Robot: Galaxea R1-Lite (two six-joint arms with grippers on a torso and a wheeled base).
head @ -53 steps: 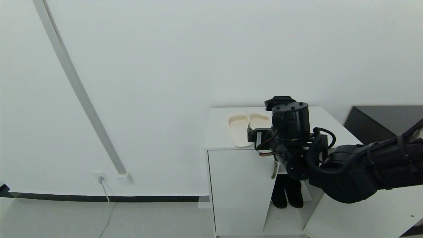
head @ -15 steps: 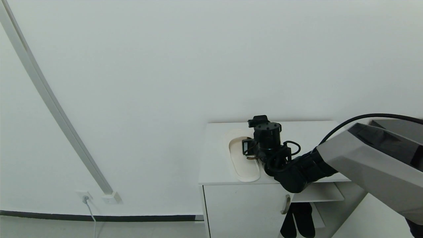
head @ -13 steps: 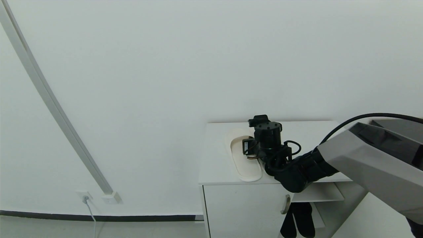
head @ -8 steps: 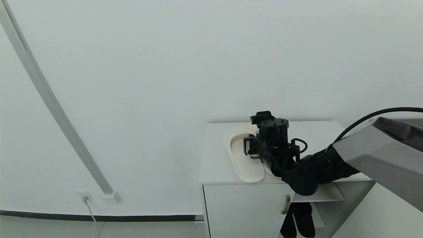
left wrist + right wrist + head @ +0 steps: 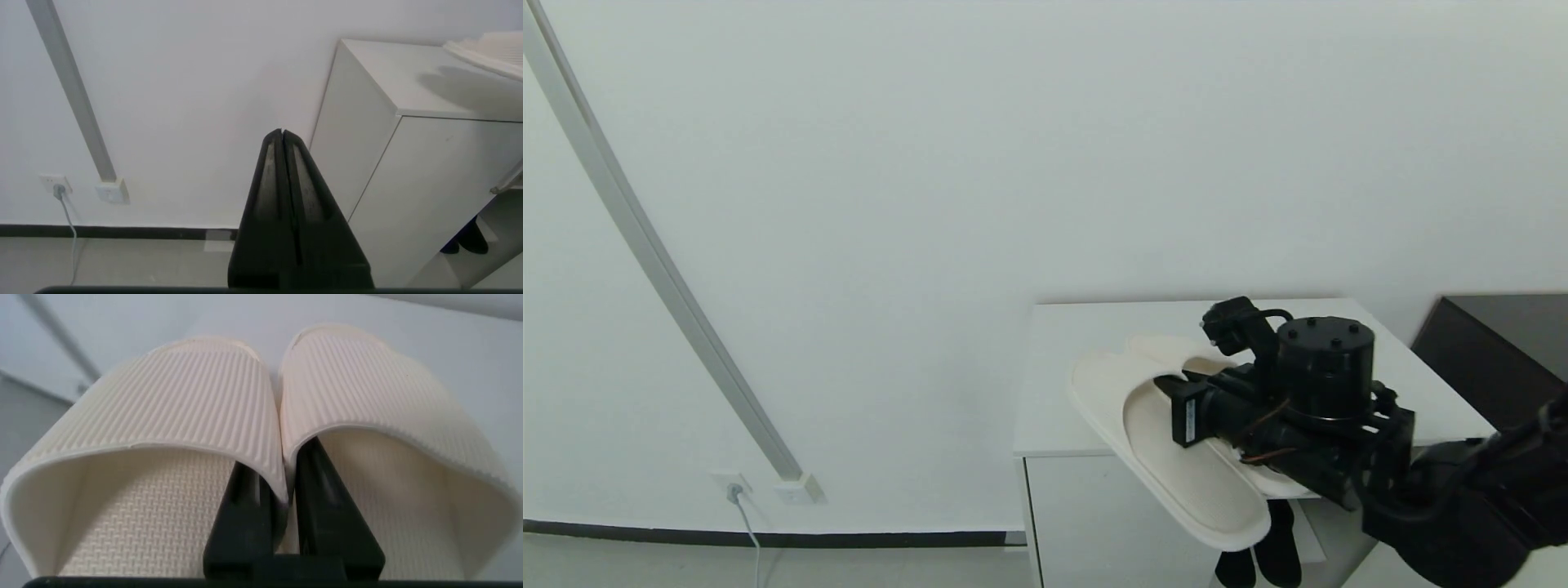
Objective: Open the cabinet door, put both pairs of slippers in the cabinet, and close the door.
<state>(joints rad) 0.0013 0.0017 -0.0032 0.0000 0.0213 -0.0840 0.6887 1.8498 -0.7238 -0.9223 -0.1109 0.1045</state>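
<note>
Head view: the right gripper, clamped on the touching inner straps of the cream slippers, has lifted the pair off the top of the cabinet, where they lay flat half a second ago. They now hang tilted out past the cabinet's front edge. The black slippers already stand inside the cabinet below, so what remains is probably lowering this second pair in and closing the door. The left gripper, fingers pressed together and empty, hangs off the cabinet's left side.
</note>
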